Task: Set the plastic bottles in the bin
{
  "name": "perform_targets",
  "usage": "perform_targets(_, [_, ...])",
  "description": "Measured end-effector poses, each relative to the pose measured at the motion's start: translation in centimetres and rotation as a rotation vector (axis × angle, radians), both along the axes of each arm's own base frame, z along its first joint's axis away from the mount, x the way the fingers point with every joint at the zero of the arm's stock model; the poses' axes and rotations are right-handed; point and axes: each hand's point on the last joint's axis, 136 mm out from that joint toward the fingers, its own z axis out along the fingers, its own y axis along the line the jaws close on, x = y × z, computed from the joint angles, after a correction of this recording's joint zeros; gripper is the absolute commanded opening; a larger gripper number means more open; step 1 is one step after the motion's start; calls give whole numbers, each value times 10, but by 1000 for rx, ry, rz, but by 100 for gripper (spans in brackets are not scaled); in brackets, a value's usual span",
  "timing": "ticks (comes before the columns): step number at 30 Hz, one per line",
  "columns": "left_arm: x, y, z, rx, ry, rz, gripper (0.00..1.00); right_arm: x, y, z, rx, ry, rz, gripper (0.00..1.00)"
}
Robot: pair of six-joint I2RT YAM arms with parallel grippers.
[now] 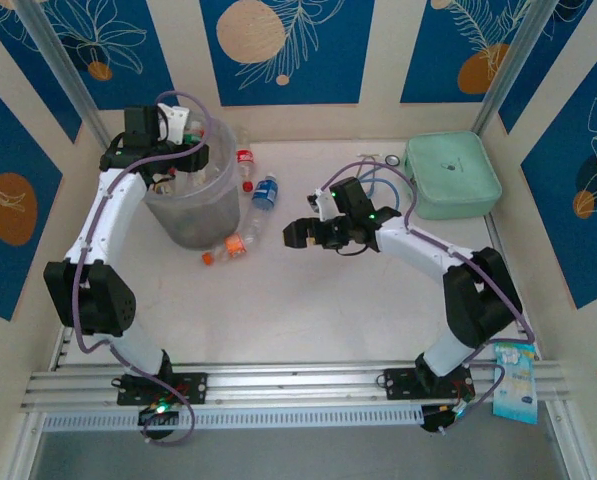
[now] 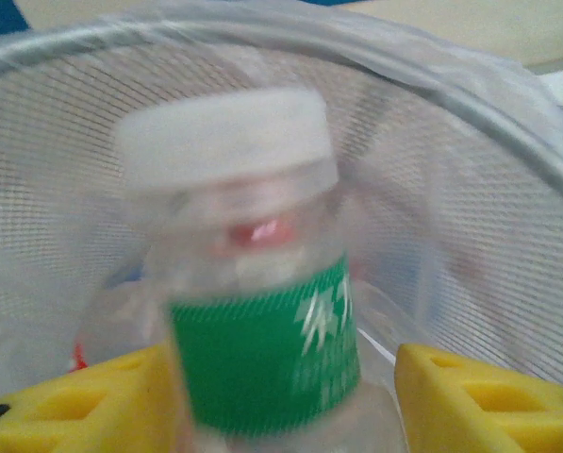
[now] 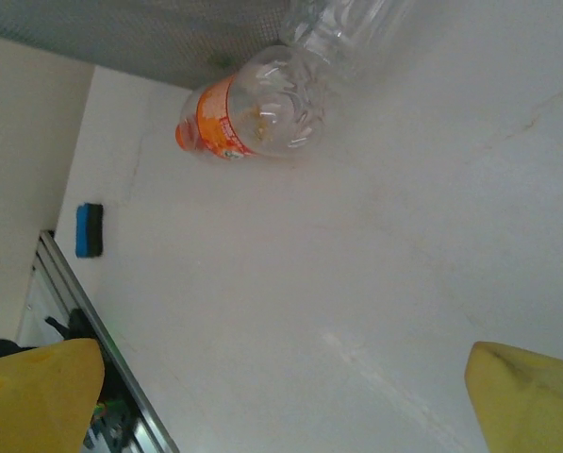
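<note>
Plastic bottles lie on the table beside the bin: orange-labelled, blue-labelled and red-labelled. My left gripper hangs over the bin with a green-labelled bottle between its fingers; I cannot tell whether they clamp it. My right gripper is spread wide and empty above the table.
</note>
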Motion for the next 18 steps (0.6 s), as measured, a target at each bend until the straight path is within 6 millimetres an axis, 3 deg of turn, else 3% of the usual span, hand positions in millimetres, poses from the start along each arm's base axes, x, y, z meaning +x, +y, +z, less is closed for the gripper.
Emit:
perform_targets(2, [-4,-5,-2,-15,19,-19,63,2,3,-1,20,26,-18,97])
perform_targets(7, [-8,-15,-6,-41,45,-43,80,4,6,-1,46,53,-45,97])
perform_targets(13, [-7,-22,-9,-48,57,-49,89,2,5,-9,61,113,-94,97])
perform_targets(18, [-7,-22,8,-55,25,-48,98,3,9,-18,121,208,-196,96])
